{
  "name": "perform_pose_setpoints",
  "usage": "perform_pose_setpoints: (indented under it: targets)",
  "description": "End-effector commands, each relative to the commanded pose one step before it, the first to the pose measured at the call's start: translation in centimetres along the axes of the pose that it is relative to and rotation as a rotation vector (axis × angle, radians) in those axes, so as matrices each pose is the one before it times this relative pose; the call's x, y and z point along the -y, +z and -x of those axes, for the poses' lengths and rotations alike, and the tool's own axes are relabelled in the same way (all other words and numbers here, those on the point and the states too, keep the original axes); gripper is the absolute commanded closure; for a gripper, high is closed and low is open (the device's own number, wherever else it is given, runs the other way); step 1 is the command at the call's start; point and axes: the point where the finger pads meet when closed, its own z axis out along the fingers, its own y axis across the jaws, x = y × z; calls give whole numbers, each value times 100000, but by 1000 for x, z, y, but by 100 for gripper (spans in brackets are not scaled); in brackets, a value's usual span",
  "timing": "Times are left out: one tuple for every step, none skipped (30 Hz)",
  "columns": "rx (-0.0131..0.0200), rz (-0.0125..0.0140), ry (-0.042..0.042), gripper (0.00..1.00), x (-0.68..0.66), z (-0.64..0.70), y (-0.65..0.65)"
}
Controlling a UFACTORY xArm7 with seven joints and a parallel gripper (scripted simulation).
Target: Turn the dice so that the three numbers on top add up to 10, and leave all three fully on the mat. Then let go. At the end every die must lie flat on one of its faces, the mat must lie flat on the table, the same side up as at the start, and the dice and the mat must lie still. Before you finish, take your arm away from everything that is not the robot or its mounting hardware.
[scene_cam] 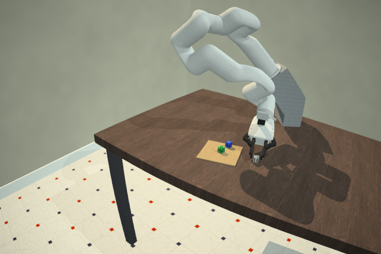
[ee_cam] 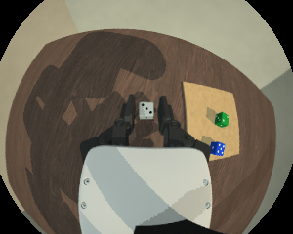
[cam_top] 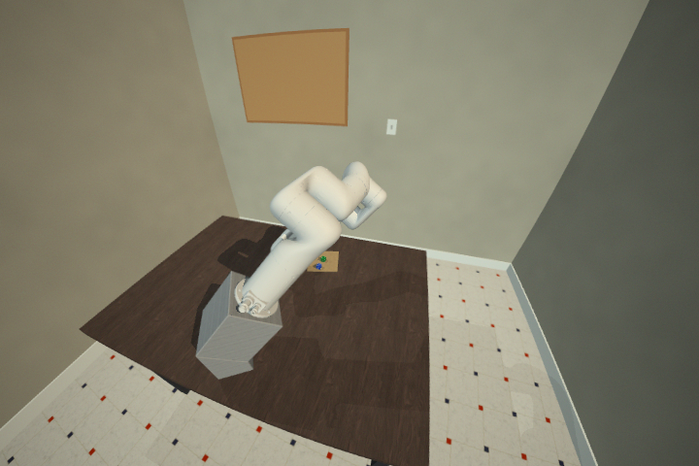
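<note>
- Tan mat, flat on the brown table as I look across.
- Green die, on the mat.
- Blue die, near it, also on the mat.
- White die, off the mat, three pips facing the wrist camera.
- Claw, partly spread around the white die, gripping nothing.
</note>
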Motion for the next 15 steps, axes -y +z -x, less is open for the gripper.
perform_pose_setpoints:
  targets:
    - [-129,-179,123,64,89,-103,-1292]
    - [0,0,0,64,0,0,-398]
    - [0,0,0,64,0,0,0]
    - [0,0,0,64,0,0,0]
    - [0,0,0,64,0,0,-385]
    - [0,0,-1,64,0,0,-361]
    - [1,1,1,64,1,0,-328]
    - [0,0,0,64,0,0,-288]
    - [0,0,-1,64,0,0,-242]
    - [0,0,1,64,0,0,-193]
    - [0,0,0,64,0,0,-143]
    - [0,0,-1,64,0,0,-96]
    - [0,0,-1,64,0,0,-54]
    - [0,0,0,64,0,0,-22]
    - [0,0,0,64,0,0,-3]
